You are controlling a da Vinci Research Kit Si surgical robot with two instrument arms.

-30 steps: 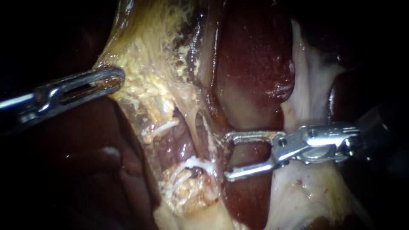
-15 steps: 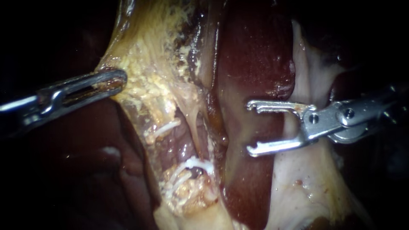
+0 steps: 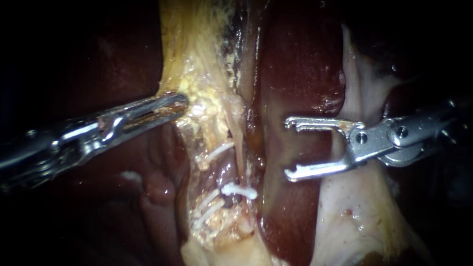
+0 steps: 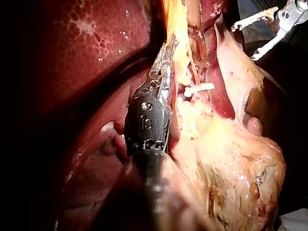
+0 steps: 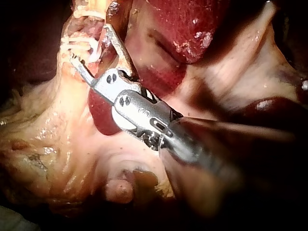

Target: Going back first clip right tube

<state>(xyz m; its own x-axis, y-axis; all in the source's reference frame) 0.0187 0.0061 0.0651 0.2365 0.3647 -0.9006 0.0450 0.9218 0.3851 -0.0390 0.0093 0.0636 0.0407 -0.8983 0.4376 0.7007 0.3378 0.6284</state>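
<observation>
The left instrument (image 3: 180, 102) keeps its pincer closed on yellow tissue (image 3: 197, 74); the right instrument (image 3: 291, 148) — pincer wide, empty — is near the white clip (image 3: 239, 190).

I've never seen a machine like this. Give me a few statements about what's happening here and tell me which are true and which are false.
1. The right instrument has its jaws open and empty. True.
2. There are no clips anywhere. False: white clips show on the tissue between the two instruments.
3. The left instrument grips the yellowish tissue. True.
4. The two instruments touch each other. False: they are apart, the right one over the dark red liver.
</observation>
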